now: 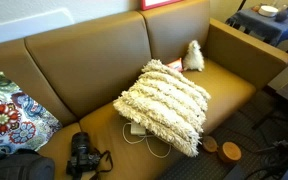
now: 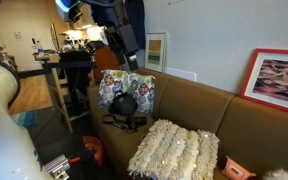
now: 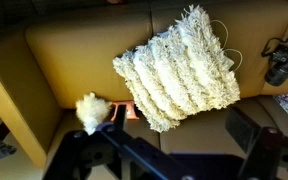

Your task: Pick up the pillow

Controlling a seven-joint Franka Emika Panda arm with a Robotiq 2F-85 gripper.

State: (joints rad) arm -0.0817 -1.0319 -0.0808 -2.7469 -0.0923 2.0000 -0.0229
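Note:
The pillow, a large square cream-white one with shaggy tufted rows, lies flat on the seat of the brown leather sofa (image 1: 94, 70) in both exterior views (image 1: 165, 104) (image 2: 174, 150) and in the wrist view (image 3: 179, 70). My gripper (image 3: 181, 135) is open and empty. It hangs well above the sofa's backrest, apart from the pillow. Its two dark fingers frame the bottom of the wrist view. In an exterior view the arm (image 2: 119, 25) is high up at the top, left of the pillow.
A small white fluffy toy (image 1: 193, 57) (image 3: 92, 110) sits by one armrest. A black camera (image 1: 82, 155) (image 2: 124, 107) and a floral pillow (image 1: 9, 115) (image 2: 124, 88) are at the other end. A white cable (image 1: 139, 132) lies beside the cream pillow. Round wooden pieces (image 1: 229, 151) lie on the floor.

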